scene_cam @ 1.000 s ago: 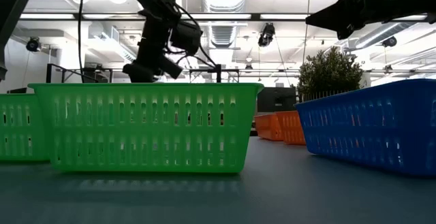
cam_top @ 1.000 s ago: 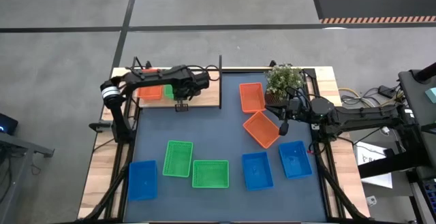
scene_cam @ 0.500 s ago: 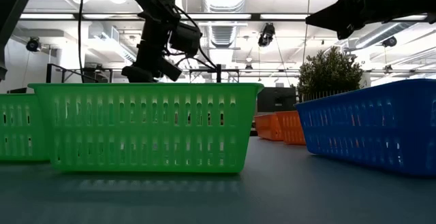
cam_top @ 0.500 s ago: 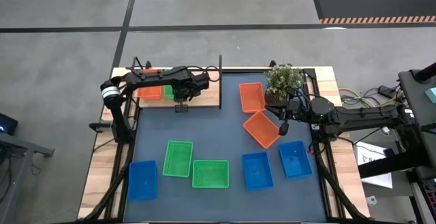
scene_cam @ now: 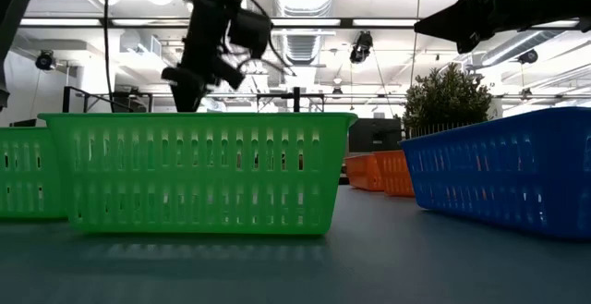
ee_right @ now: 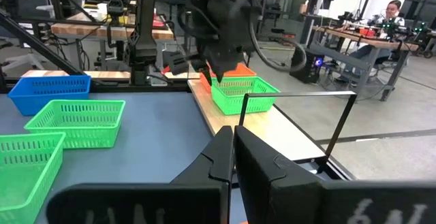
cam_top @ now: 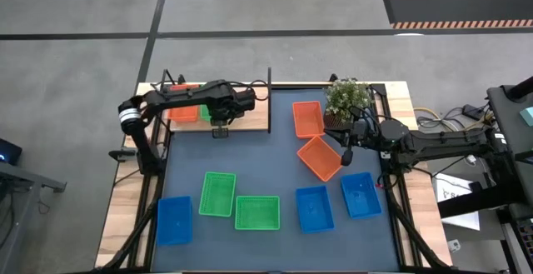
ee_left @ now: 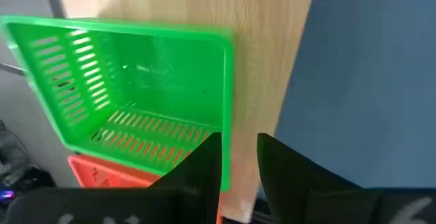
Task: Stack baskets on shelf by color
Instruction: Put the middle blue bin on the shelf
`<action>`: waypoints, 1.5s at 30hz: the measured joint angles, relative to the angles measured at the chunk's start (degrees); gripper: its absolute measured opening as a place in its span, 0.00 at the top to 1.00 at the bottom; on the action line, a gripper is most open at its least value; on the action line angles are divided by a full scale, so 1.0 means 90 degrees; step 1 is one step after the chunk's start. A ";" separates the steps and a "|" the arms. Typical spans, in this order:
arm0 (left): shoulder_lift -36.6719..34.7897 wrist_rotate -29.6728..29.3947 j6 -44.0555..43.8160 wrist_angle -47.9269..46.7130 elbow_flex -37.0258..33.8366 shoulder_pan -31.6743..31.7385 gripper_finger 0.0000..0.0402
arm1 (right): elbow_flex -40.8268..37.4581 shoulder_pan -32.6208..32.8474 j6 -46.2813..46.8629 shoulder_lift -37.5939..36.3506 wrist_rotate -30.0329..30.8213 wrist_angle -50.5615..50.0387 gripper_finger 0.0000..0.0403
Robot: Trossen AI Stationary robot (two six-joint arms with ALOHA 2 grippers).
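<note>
On the wooden shelf (cam_top: 246,112) with its black post (cam_top: 269,78), a red-orange basket (cam_top: 183,112) and a green basket (cam_top: 206,112) stand side by side on their bottoms. Both also show in the left wrist view, the green basket (ee_left: 136,88) and the red-orange one (ee_left: 102,173). My left gripper (cam_top: 220,128) hangs over the shelf's near edge beside the green basket's corner, a little open and empty (ee_left: 240,159). My right gripper (cam_top: 346,151) is shut and empty (ee_right: 231,149), held high (scene_cam: 434,27) by the plant.
On the dark mat (cam_top: 266,166) stand two red-orange baskets (cam_top: 307,118) (cam_top: 320,157), two green ones (cam_top: 217,193) (cam_top: 256,212) and three blue ones (cam_top: 174,220) (cam_top: 315,208) (cam_top: 361,194). A potted plant (cam_top: 348,99) stands at the far right.
My left gripper has risen above the shelf; the green basket stays where it was on the board.
</note>
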 joint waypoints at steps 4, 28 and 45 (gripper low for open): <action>-0.0526 0.0002 -0.0700 0.0204 -0.0040 -0.0427 0.81 | 0.0000 0.0000 -0.0005 0.0000 0.0000 0.0005 0.98; -0.4537 -0.0002 0.0978 0.8843 -0.4358 -0.2968 0.81 | 0.0002 0.0061 0.0570 0.0260 -0.0825 0.0573 0.98; -0.5413 -0.0006 0.1683 1.0488 -0.5470 -0.2956 0.81 | 0.1351 0.1188 -0.0210 0.2573 -0.0614 0.0606 0.98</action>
